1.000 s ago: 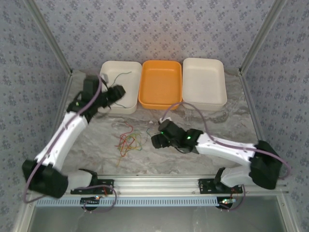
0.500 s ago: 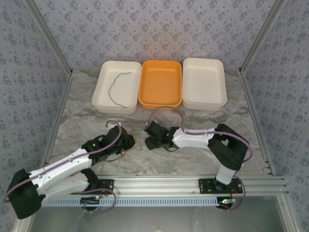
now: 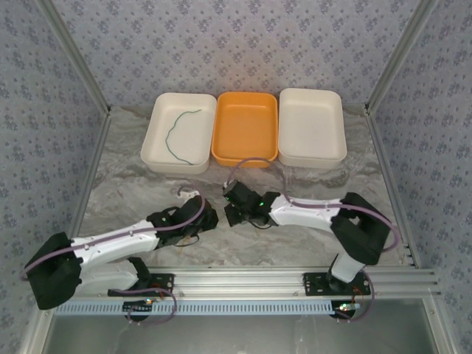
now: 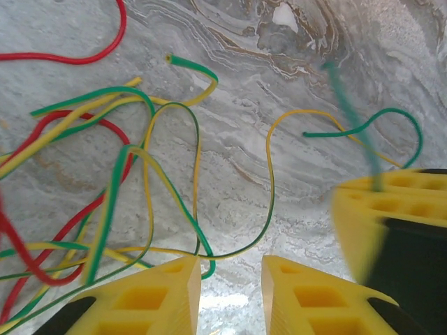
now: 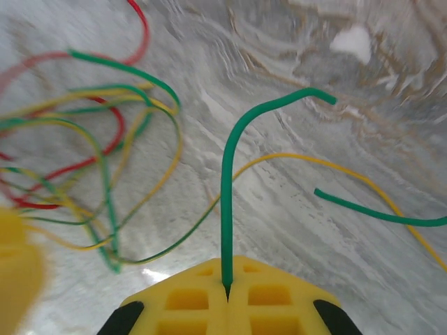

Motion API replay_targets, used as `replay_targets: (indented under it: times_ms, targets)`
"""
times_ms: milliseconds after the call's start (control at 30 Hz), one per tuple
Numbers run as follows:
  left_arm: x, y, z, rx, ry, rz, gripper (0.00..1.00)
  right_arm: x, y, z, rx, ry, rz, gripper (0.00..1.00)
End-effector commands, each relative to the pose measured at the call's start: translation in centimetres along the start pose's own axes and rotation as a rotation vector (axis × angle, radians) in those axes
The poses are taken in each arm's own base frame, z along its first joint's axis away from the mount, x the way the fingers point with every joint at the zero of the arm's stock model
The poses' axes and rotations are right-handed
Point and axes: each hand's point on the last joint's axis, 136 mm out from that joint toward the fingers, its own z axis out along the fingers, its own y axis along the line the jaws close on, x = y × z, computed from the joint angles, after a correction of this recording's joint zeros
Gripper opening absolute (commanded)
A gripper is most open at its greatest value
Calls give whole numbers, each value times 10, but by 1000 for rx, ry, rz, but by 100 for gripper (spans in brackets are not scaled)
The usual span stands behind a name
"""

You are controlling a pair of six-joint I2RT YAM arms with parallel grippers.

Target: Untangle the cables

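- The right tool [image 5: 227, 287] is clamped together on a green cable [image 5: 225, 209] that rises from its tips.
- The left tool [image 4: 230, 279], jaws apart, grips nothing at the edge of the tangle [image 4: 105, 209].
- The tangle of red, green and yellow cables lies on the desk [image 4: 293, 84], near centre. A loose green cable [image 3: 177, 136] lies in the far-left tray [image 3: 156, 158].
- Step in hand: freeing one strand. The next move likely needs the left tool to pin the heap while the right draws away gently.

Three shallow trays sat in a row across the upper middle: a left cream tray [image 3: 198, 147], an orange tray [image 3: 245, 125] and a right cream tray [image 3: 313, 125]. They rested on a grey marbled table [image 3: 133, 193], with blue patterned walls [image 3: 236, 44] behind.
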Motion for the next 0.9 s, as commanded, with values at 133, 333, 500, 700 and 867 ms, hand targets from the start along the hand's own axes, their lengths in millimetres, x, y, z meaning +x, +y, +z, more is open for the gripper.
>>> replay_targets:
  times_ms: [133, 333, 500, 700, 867]
  targets:
    - [0, -4, 39, 4, -2, -17, 22, -30, 13, -73, -196, -96, 71, 0]
    - [3, 12, 65, -57, 3, -33, 13, -59, 13, -137, -370, -205, 177, 0]
    - [0, 11, 68, -65, -7, -33, 9, -75, 4, -186, -428, -295, 220, 0]
    - [-21, -18, 34, 0, -76, 1, 21, -89, 1, -228, -519, -371, 235, 0]
    - [-72, -63, -50, 135, -244, 39, 57, -92, 7, -249, -566, -389, 204, 0]
